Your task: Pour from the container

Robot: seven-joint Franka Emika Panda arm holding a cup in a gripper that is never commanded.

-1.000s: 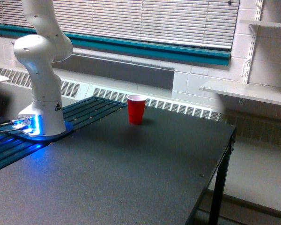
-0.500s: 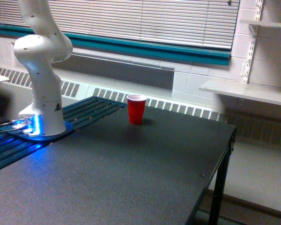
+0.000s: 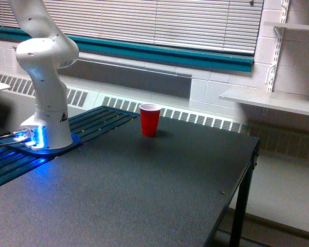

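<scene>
Only the white arm's base and lower links point(image 3: 45, 77) show at the exterior view's left; the arm rises out of the top edge of the frame. The gripper is out of view. A red plastic cup with a white rim point(image 3: 150, 120) stands upright on the dark table point(image 3: 144, 190), toward its far edge.
The arm's base glows blue on a slatted dark panel point(image 3: 87, 126) at the table's left. Behind run a radiator grille and window blinds. A white shelf point(image 3: 270, 100) juts out at the exterior view's right, past the table's right edge point(image 3: 247, 170).
The arm's upper link has leaned further toward the exterior view's left. The red cup has not moved.
</scene>
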